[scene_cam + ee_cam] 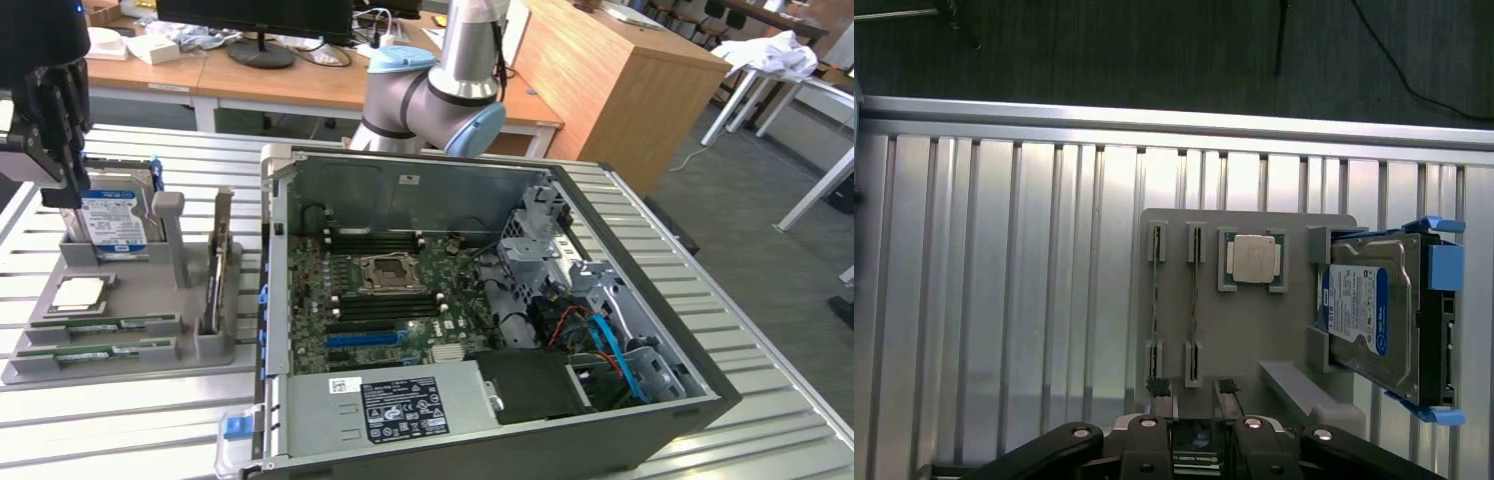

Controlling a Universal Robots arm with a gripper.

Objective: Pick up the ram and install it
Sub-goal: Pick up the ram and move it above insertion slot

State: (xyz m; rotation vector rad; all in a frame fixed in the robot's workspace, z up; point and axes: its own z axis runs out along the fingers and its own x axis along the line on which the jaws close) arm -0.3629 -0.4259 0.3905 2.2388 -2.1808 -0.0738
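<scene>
The claw (60, 190) hangs high over the grey holder (200, 345), jaws apart and empty as far as I can see. Furthest from it stands the hard drive (114, 225), then the processor chip (78, 292). The ram (104, 325) lies nearest below it, two sticks in their slots. I'd line up square over one stick, straddle its thin faces mid-length, then lift straight up without twisting.
</scene>
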